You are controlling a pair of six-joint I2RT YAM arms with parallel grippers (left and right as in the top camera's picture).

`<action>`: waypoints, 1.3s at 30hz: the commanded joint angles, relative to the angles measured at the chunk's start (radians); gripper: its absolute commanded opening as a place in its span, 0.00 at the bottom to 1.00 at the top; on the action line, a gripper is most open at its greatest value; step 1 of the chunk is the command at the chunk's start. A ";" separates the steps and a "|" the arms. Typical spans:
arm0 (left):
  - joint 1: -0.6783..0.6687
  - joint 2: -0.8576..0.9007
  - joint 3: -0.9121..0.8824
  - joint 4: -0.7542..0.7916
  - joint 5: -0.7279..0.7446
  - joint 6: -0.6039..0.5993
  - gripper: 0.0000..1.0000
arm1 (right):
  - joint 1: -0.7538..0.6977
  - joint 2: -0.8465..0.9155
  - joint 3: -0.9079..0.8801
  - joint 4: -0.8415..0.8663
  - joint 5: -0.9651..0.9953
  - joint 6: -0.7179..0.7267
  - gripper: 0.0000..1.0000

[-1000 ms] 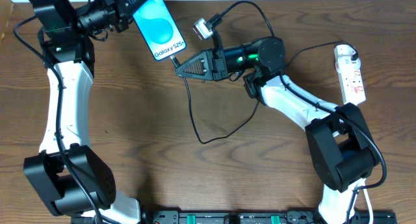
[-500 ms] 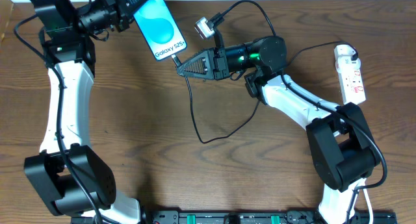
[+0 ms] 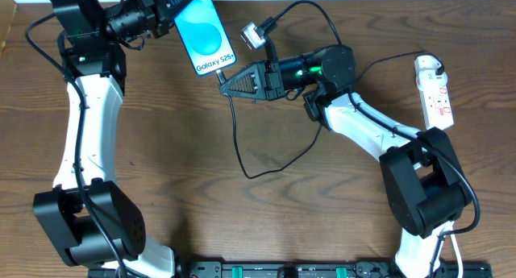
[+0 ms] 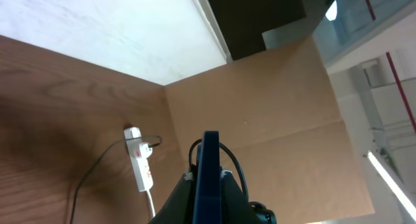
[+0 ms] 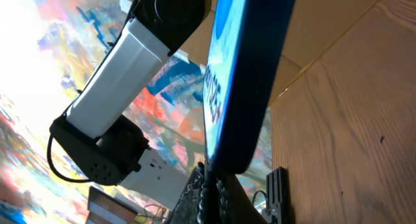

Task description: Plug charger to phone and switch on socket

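Note:
The phone (image 3: 205, 36), its cyan screen facing up, is lifted above the table's back left with my left gripper (image 3: 179, 2) shut on its upper end. In the left wrist view the phone (image 4: 210, 178) shows edge-on between the fingers. My right gripper (image 3: 223, 78) is shut on the charger's black plug tip (image 3: 220, 73), right at the phone's lower edge (image 5: 244, 146); whether it is seated I cannot tell. The black cable (image 3: 240, 149) hangs down and loops over the table. The white socket (image 3: 434, 91) lies at the far right, apart from both grippers.
The socket's white cord (image 3: 451, 254) runs down the right side by the right arm's base. A black rail (image 3: 282, 270) lines the front edge. The cable's loop (image 3: 278, 167) lies mid-table. A brown panel (image 4: 273, 113) stands beyond the table.
The left arm has carried the phone slightly right. The right gripper has stayed in place, shut on the plug.

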 commanded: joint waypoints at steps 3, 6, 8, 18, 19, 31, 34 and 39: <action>-0.016 -0.003 0.007 0.004 0.117 0.051 0.07 | -0.008 -0.002 0.010 0.005 0.142 -0.013 0.01; -0.016 -0.003 0.007 0.004 0.118 0.051 0.07 | -0.008 -0.002 0.010 0.005 0.178 -0.013 0.01; -0.016 -0.003 0.007 0.004 0.119 0.056 0.07 | -0.008 -0.002 0.010 0.005 0.201 -0.013 0.01; -0.019 -0.003 0.007 0.004 0.113 0.058 0.07 | -0.006 -0.002 0.010 -0.022 0.291 -0.013 0.01; -0.019 -0.003 0.007 0.004 0.109 0.058 0.07 | -0.006 -0.002 0.010 -0.032 0.299 -0.013 0.01; -0.019 -0.003 0.007 -0.006 0.089 0.059 0.07 | -0.005 -0.002 0.010 -0.071 0.369 -0.024 0.01; -0.019 -0.003 0.007 -0.006 0.090 0.059 0.07 | -0.005 -0.002 0.010 -0.071 0.372 -0.024 0.01; -0.019 -0.003 0.007 -0.006 0.088 0.059 0.07 | -0.005 -0.002 0.010 -0.071 0.358 -0.024 0.27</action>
